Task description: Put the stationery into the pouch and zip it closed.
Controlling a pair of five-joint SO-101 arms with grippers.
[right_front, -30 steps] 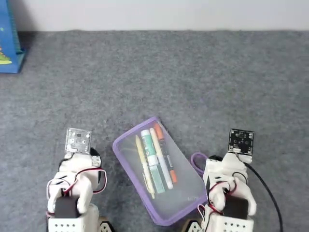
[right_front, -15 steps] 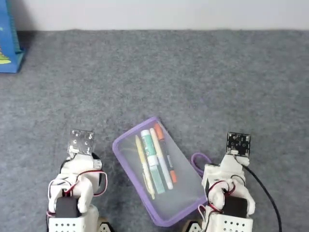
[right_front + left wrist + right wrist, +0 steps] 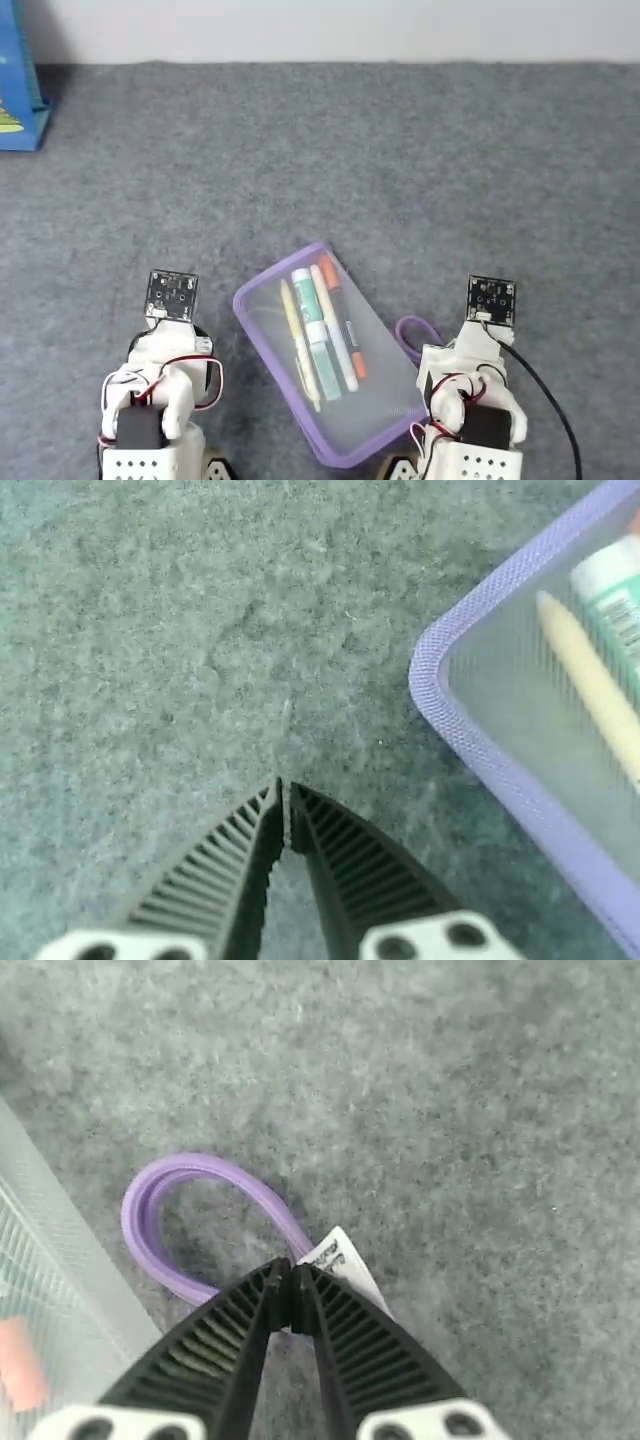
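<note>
Stationery (image 3: 322,330) all inside pouch (image 3: 380,400); pouch lies flat on grey mat (image 3: 350,150) between arms. Left gripper (image 3: 283,790), right gripper (image 3: 292,1275): jaws pressed together, empty. Right one sits over purple loop (image 3: 160,1210). Can't confirm zip; looks closed. You're likely done.

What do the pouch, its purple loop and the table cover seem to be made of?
The pouch looks like translucent matte plastic, since the stationery shows through; its purple edge seems woven fabric tape. The loop is a smooth purple cord, perhaps plastic or rubber; I cannot tell. The table cover looks like grey felt or short carpet: fuzzy, fibrous surface.
</note>
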